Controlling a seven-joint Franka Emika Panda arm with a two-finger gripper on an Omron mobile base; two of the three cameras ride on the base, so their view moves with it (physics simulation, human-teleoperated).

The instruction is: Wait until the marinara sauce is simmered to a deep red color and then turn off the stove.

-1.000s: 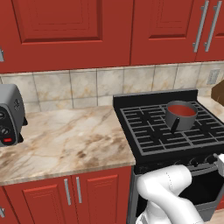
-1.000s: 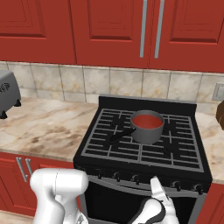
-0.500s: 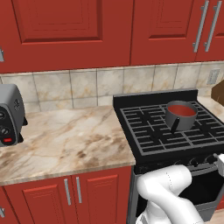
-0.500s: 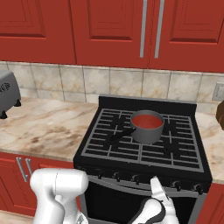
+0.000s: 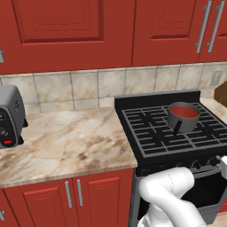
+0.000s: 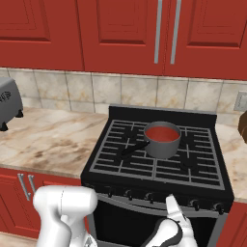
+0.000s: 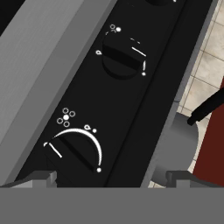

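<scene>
Nearest the cameras, the white arm bends low in front of the range, with the gripper (image 6: 176, 212) pointing up just below the row of front knobs, toward the right half of the stove (image 6: 159, 164). In the hand view the two finger tips (image 7: 37, 178) sit at the bottom edge, set wide apart with nothing between them; the jaws stand about fully open and hold nothing.

Directly ahead of the fingers lies the black knob panel. The nearer knob (image 7: 74, 151) carries a white arc and a pointer mark; the farther knob (image 7: 122, 56) shows a shorter set of white marks. The exact setting of either knob cannot be read with confidence from this angle. The side of the grey saucepan (image 7: 177, 142) and its dark handle appear past the panel edge in the same view.

On the cooktop, the saucepan (image 6: 162, 140) stands upright on the grid grates at the rear centre burner area, handle pointing forward and to the left. The marinara sauce (image 6: 162, 133) fills it as a smooth red disc.

To the left of the range runs a marbled beige counter (image 5: 66, 142) over red cabinet doors. A grey toaster (image 5: 9, 116) stands at its far left. Behind, a tiled backsplash (image 5: 111, 84) rises to red upper cabinets (image 5: 88, 31) with silver bar handles.
</scene>
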